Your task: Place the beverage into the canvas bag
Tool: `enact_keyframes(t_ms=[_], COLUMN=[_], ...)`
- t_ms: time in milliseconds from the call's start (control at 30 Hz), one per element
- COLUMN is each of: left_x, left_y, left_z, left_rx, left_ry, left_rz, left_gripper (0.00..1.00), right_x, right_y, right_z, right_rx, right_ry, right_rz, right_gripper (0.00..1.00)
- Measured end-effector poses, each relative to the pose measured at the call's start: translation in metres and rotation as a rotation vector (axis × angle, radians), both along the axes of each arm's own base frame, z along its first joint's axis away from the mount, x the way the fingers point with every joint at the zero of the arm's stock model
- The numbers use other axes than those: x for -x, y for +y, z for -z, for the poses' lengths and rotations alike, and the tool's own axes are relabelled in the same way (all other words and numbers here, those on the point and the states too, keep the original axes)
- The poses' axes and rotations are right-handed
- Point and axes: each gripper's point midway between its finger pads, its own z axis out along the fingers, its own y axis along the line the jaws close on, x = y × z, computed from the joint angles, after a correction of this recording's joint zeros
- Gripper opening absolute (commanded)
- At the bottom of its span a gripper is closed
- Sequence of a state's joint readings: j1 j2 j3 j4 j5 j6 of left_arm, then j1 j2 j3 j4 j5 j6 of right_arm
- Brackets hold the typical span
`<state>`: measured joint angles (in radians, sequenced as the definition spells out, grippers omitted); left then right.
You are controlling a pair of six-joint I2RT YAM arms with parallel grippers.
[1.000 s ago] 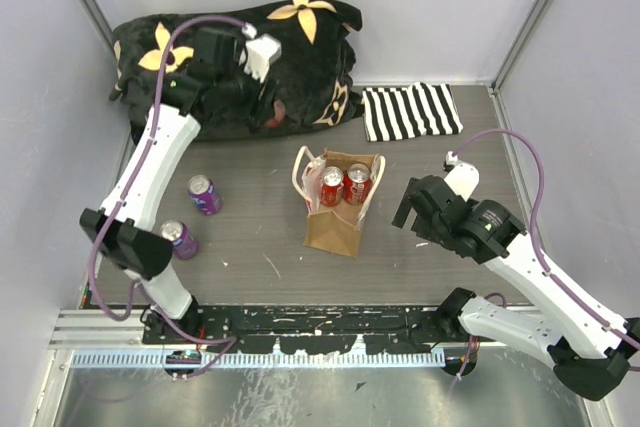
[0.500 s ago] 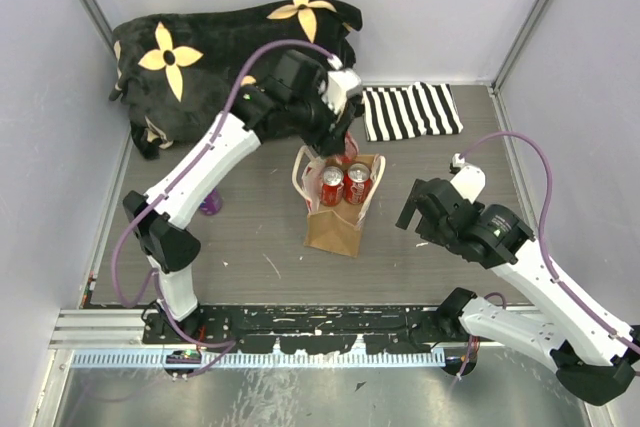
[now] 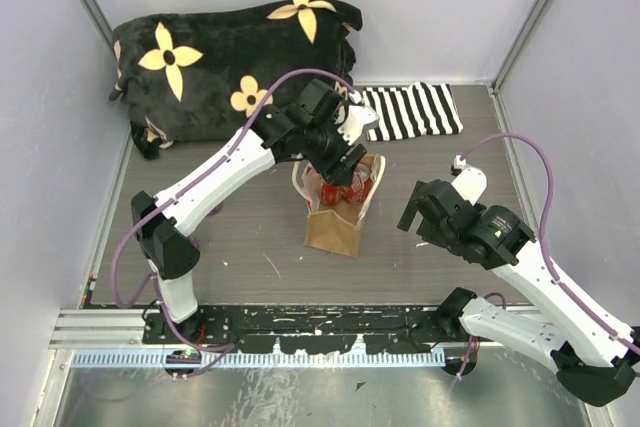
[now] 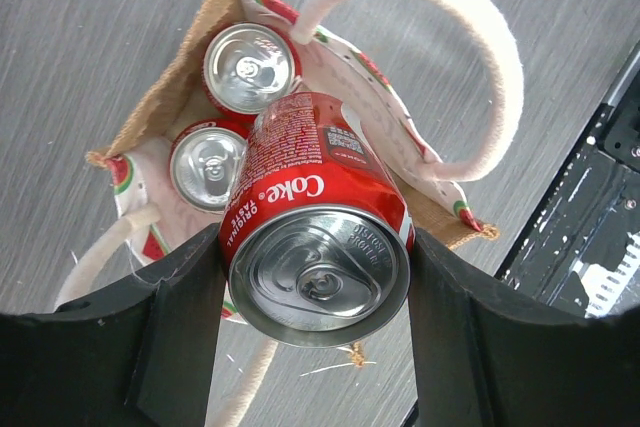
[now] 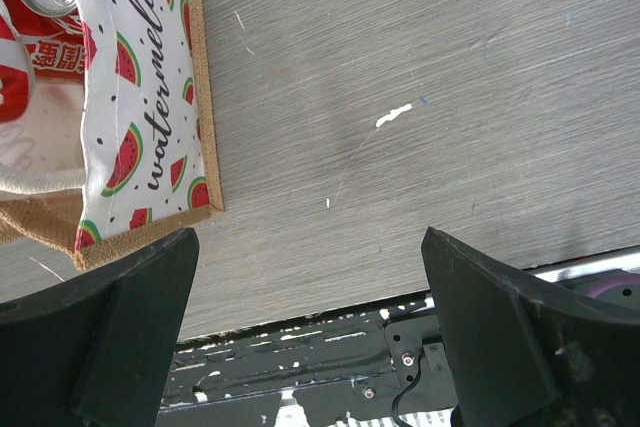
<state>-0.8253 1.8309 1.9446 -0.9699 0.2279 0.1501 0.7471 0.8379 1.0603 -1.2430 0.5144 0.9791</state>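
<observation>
The tan canvas bag [image 3: 335, 227] with cream loop handles stands upright mid-table. My left gripper [image 3: 345, 162] hovers just above its open top, shut on a red Coke can [image 4: 315, 237] that it holds by the sides. In the left wrist view two more red cans [image 4: 252, 67] stand inside the bag [image 4: 150, 112], below and beyond the held can, and a cream handle [image 4: 480, 37] arches to the right. My right gripper [image 3: 420, 209] is open and empty, well above the table right of the bag. The right wrist view shows the bag's watermelon-print lining [image 5: 140, 97].
A black blanket with yellow flowers [image 3: 230, 57] fills the back left. A black-and-white striped cloth [image 3: 410, 112] lies at the back right. The black mounting rail [image 3: 330, 327] runs along the near edge. Grey walls close in both sides.
My left arm has swung from above the blanket, right and forward, to over the bag's opening. The right arm has barely moved.
</observation>
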Motion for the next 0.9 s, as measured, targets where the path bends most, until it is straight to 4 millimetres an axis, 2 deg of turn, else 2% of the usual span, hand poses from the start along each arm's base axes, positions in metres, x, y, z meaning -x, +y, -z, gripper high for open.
enact_keyframes(t_ms=[167,433,733,900], left_x=[0.010,0.014,0.009,0.005], left_y=[-0.006,0.004,-0.002,-0.011], left_z=[0.006,0.038,0.046,0.061], left_rx=[-0.012,-0.082,-0.080,-0.087], left_ry=[0.005,0.037,0.024,0.031], left_rz=[0.030,0.028,0.030,0.035], left_gripper=[0.00,0.00,0.00,0.00], right_x=[0.000,0.001,0.003,0.003], right_y=[0.000,-0.001,-0.004,-0.005], right_z=[0.001,0.002,0.003,0.004], right_rx=[0.002,0.004,0.015,0.014], right_ry=[0.002,0.004,0.010,0.014], right_rz=[0.000,0.001,0.009,0.017], right_gripper=[1.00,1.00,1.00,1.00])
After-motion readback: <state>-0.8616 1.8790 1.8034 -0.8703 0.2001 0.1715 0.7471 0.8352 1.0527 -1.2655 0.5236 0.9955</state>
